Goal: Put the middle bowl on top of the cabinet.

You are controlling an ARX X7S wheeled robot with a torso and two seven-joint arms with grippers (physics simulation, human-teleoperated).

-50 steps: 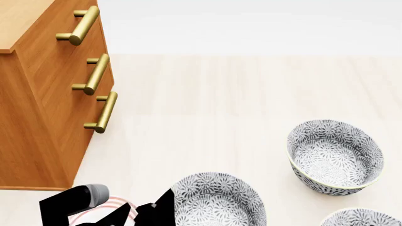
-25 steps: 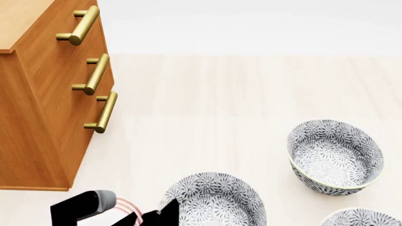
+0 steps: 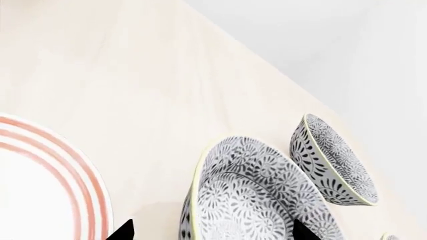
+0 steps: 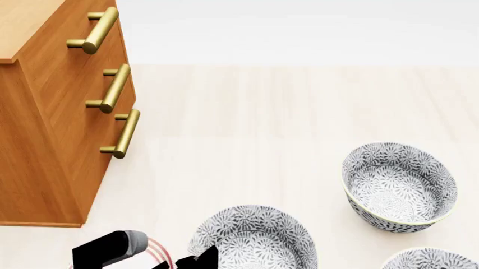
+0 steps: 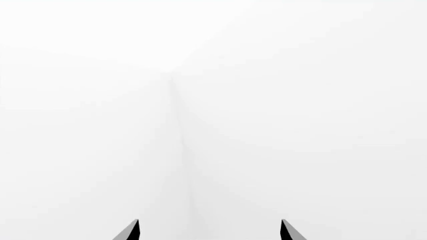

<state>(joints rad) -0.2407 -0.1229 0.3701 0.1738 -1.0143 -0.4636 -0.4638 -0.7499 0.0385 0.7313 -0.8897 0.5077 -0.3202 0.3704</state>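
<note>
Three look-alike grey-and-white floral bowls stand on the pale floor. I take the middle bowl (image 4: 258,235) (image 3: 253,200) to be the one at the bottom centre of the head view, beside the plate. My left gripper (image 3: 210,235) is open and astride it. One fingertip (image 3: 123,231) is outside the rim on the plate side, and the other is over the patterned inside. The orange-brown cabinet (image 4: 53,140) with brass handles rises at the left, its lighter top (image 4: 26,22) at the corner. My right gripper (image 5: 209,232) is open and empty, facing blank white.
A second bowl (image 4: 399,186) (image 3: 333,160) stands further right. A third bowl (image 4: 430,259) is cut off by the bottom right corner. A white plate with red rings (image 3: 47,190) (image 4: 153,246) lies left of the middle bowl, partly under my left arm (image 4: 112,249).
My left arm has shifted right and lower in the head view, bringing its fingers closer around the middle bowl's rim. The bowls and cabinet have not moved.
</note>
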